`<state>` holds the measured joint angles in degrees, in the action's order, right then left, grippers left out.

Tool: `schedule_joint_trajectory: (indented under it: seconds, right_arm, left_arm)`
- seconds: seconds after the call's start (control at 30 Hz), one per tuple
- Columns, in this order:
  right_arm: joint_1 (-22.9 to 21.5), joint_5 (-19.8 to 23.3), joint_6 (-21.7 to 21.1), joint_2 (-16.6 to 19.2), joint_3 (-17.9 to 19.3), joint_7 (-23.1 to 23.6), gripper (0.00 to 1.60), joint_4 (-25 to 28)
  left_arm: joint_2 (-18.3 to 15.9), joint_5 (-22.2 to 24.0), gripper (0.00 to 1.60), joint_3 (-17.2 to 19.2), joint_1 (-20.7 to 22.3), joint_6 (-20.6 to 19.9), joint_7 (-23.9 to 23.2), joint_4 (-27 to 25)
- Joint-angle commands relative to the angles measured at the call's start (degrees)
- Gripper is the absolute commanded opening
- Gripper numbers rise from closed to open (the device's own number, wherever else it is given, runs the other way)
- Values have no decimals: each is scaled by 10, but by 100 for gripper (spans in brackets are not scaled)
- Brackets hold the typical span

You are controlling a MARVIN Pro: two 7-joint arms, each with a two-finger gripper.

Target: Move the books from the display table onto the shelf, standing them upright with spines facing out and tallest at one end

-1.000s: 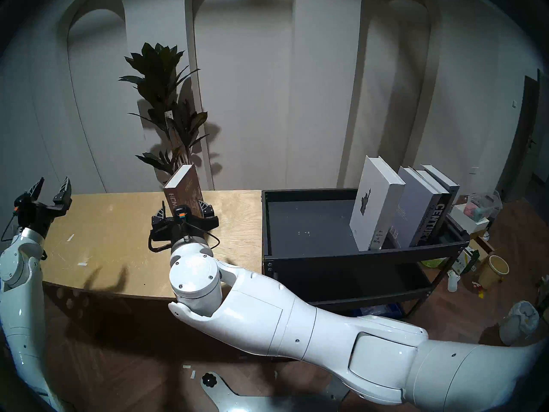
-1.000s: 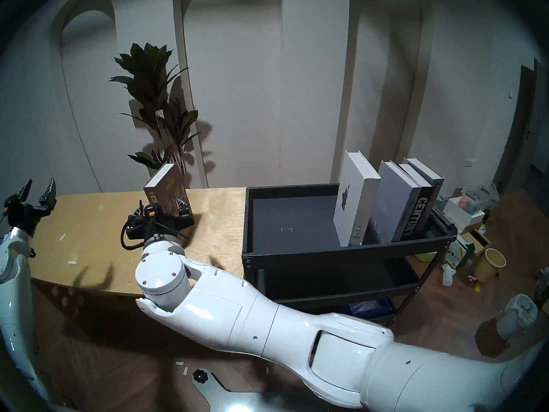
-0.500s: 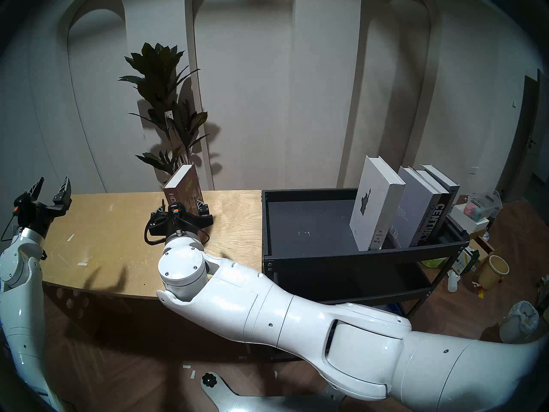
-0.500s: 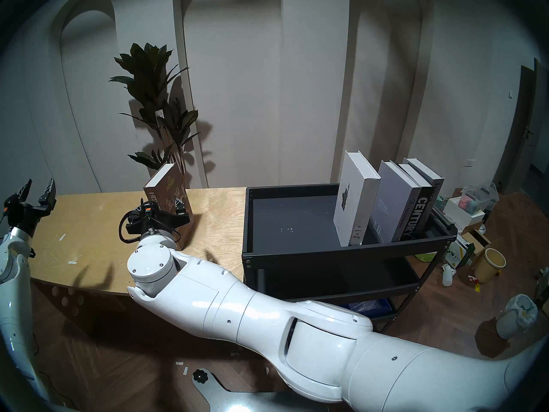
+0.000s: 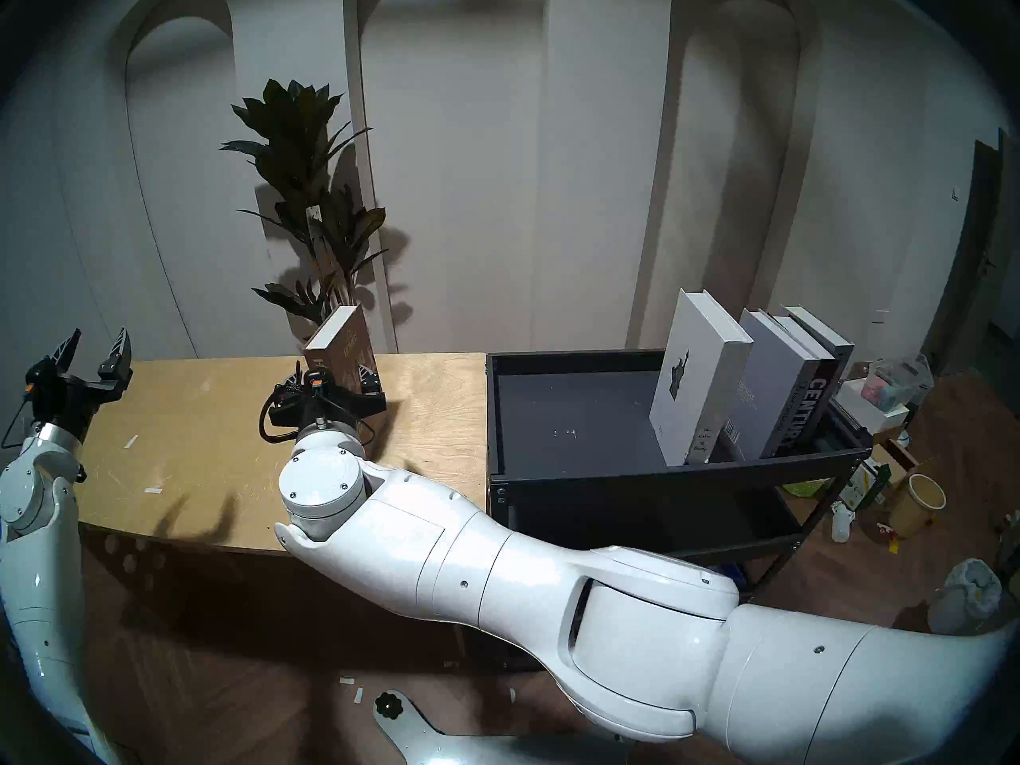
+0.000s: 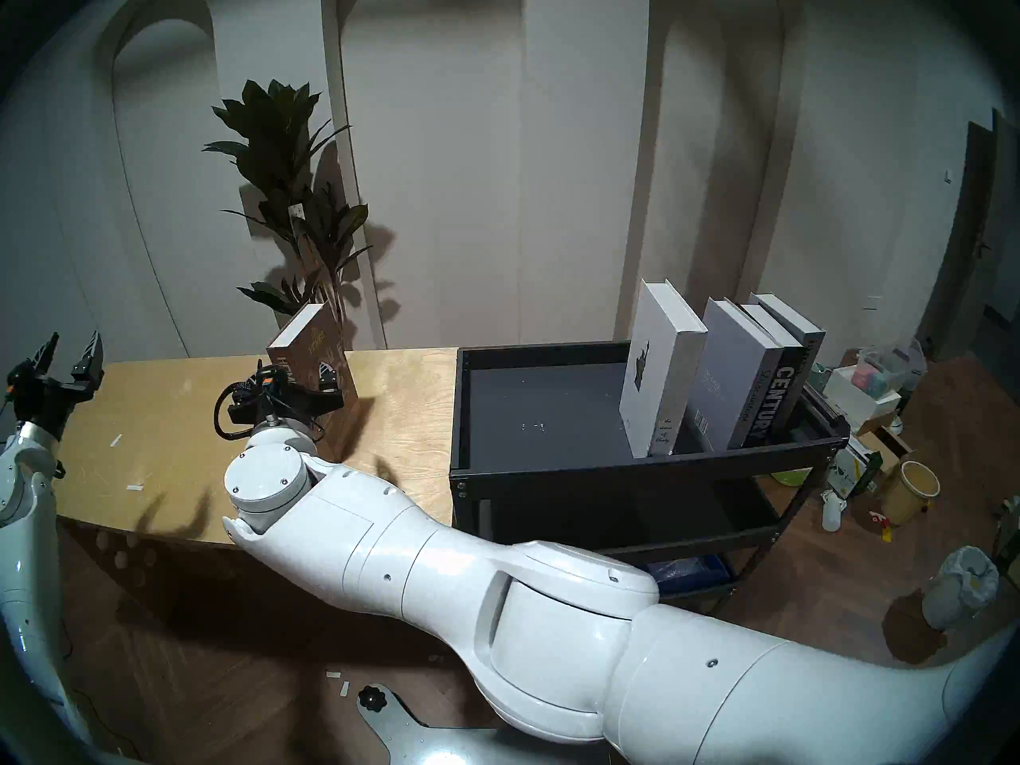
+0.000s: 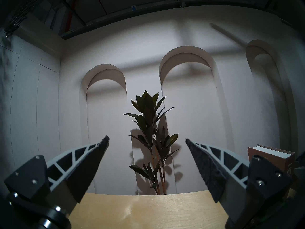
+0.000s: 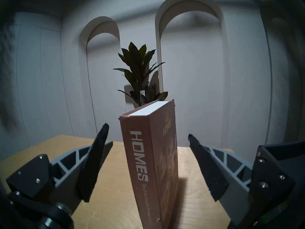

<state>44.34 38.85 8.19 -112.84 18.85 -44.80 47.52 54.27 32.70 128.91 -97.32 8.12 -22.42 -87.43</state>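
A brown book [image 5: 346,345] marked "HOMES" [image 8: 149,149] stands upright on the plywood display table [image 5: 221,443], spine toward me. My right gripper [image 5: 331,376] [image 8: 147,130] is open, with its fingertips just short of the book, lined up with its spine. Off the table's left end my left gripper [image 5: 99,336] [image 7: 147,139] is raised, open and empty. On the black shelf [image 5: 662,471], several books lean to the right with spines out: a white one [image 5: 692,372], a grey one [image 5: 770,383] and a black "CENTURY" [image 5: 816,410].
A tall potted plant [image 5: 309,195] stands behind the table. The shelf's left half [image 5: 563,416] is bare. Bins, a cup [image 5: 919,501] and boxes clutter the floor right of the shelf. Bits of tape lie on the table.
My right arm has pushed forward and to the left, so its open fingers are now just in front of the brown book. The left arm and the books have not moved.
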Motion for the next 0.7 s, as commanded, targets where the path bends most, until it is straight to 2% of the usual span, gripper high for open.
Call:
schedule_joint_trajectory:
  seconds: [0.0,0.67]
  right_arm:
    - [-28,9,26,-22,-6,12,160,-17]
    - [-70,58,33,-22,-39,36,160,-46]
  left_arm:
    - [-7,-1,160,5,7,6,1,-7]
    - [-6,-2,160,5,7,6,3,-7]
